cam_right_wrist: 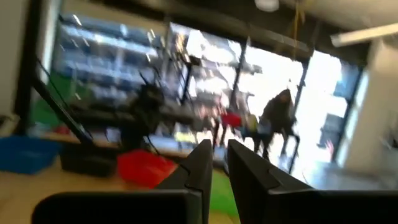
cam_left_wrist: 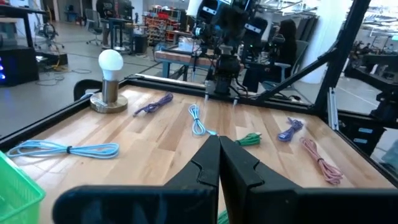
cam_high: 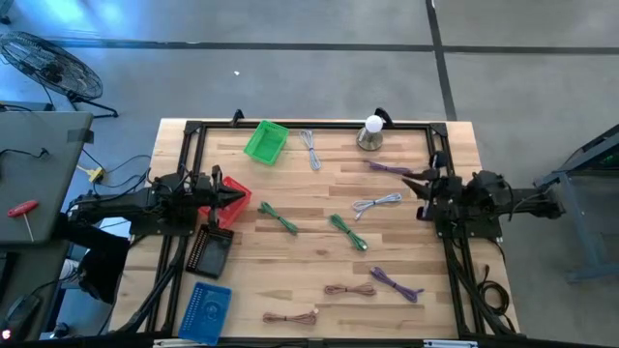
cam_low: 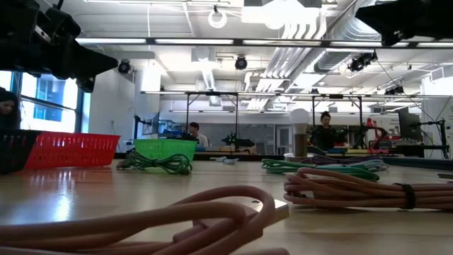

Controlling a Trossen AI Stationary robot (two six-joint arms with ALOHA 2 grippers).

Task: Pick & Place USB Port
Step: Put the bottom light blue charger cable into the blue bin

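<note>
Task's things are the bundled cables, all loose on the tabletop (cam_high: 290, 261): green cable (cam_high: 278, 218), second green cable (cam_high: 350, 232), white cable (cam_high: 377, 203), purple cable (cam_high: 397, 282), pink cable (cam_high: 350, 289). None is held. Right hand (cam_high: 422, 184) hangs raised at the right edge near the white cable, fingers slightly parted, pinching nothing. Left hand (cam_high: 235, 196) sits pressed together over the red basket (cam_high: 235, 206), empty. Judged step: pre-grasp. Next: right hand spreads wider, drops onto a cable.

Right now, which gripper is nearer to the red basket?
Left. The left gripper hovers right at the red basket, at the table's left side; the right gripper is far across the table.
</note>
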